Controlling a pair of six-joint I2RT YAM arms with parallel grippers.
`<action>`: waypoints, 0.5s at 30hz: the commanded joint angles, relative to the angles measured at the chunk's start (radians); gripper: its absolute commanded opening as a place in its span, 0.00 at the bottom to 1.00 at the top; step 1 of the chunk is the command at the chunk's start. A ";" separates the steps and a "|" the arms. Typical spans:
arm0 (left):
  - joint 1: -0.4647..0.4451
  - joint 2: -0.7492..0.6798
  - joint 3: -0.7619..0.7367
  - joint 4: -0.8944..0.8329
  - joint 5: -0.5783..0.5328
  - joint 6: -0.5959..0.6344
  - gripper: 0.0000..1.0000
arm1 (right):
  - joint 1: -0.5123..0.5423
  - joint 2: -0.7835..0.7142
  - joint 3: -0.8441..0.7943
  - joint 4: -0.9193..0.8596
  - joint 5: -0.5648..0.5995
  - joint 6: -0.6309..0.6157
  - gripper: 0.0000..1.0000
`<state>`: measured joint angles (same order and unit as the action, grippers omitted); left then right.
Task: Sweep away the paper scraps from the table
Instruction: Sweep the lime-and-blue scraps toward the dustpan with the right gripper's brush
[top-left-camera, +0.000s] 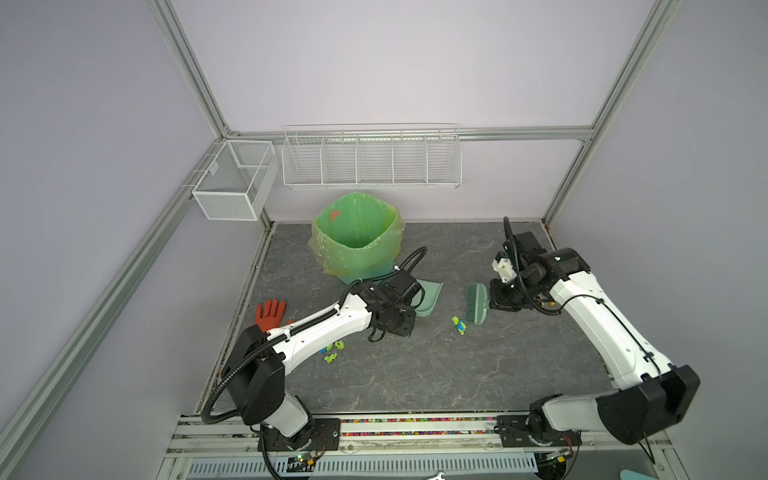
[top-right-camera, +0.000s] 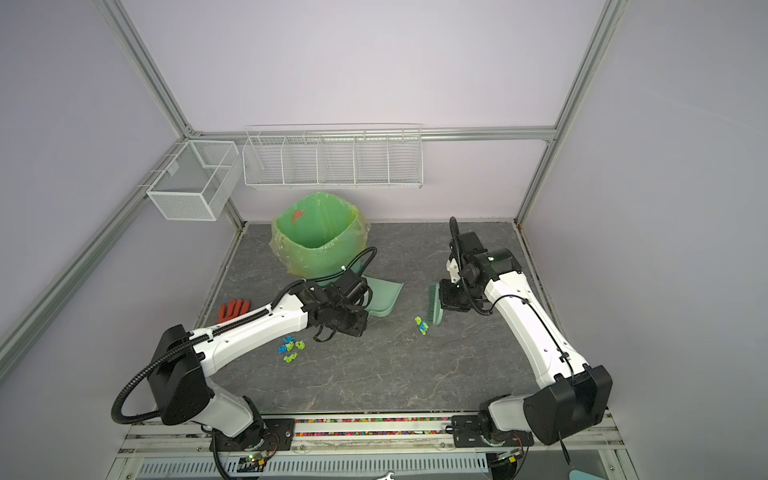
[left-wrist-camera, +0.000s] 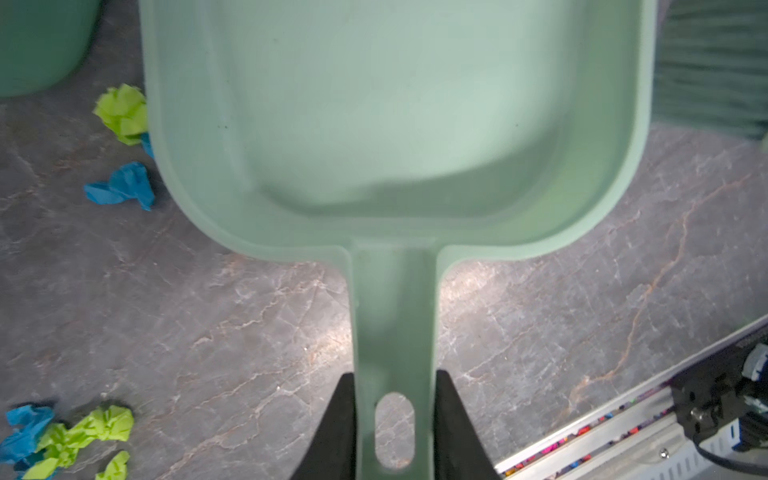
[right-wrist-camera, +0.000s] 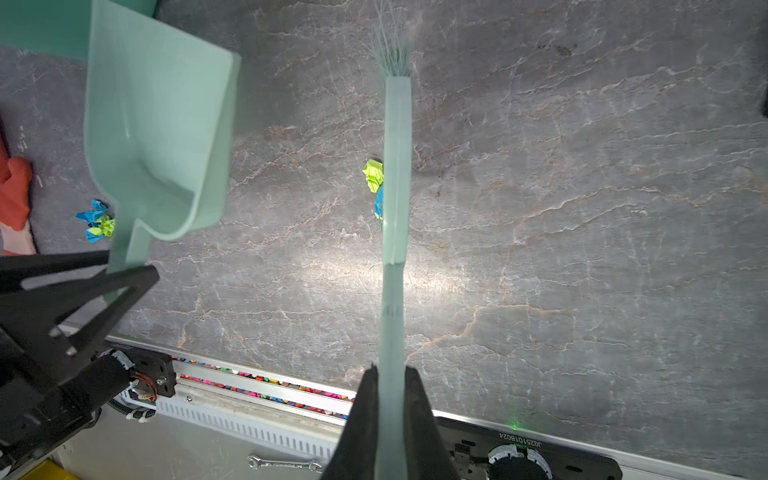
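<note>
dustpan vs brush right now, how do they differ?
The dustpan is a wide, empty scoop; the brush is narrow with bristles. The dustpan is clamped by the left gripper; the brush by the right gripper. The brush stands right beside a small bunch of paper scraps; the dustpan is apart from it, nearer the bin. Shared: both pale green, both gripped by the handle.

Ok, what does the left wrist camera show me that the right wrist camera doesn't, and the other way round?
Left wrist only: the hole in the dustpan handle between the left gripper fingers, and two separate groups of paper scraps beside the pan. Right wrist only: the right gripper shut on the brush handle, scraps right beside the brush, the orange-red glove, a wrench. Both: the empty dustpan, brush bristles, table.
</note>
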<state>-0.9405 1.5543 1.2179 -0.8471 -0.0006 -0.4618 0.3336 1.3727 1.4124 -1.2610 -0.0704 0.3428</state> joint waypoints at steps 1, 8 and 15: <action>-0.042 -0.028 -0.030 0.004 -0.026 0.001 0.00 | -0.005 -0.005 0.026 -0.062 0.062 -0.008 0.07; -0.071 -0.055 -0.119 0.051 0.009 -0.036 0.00 | -0.005 0.007 0.054 -0.066 0.048 0.006 0.07; -0.152 -0.016 -0.101 0.044 -0.032 -0.028 0.00 | -0.004 0.062 0.074 -0.116 0.146 -0.016 0.07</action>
<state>-1.0645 1.5280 1.0954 -0.8127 -0.0048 -0.4885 0.3336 1.4128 1.4628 -1.3380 0.0345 0.3405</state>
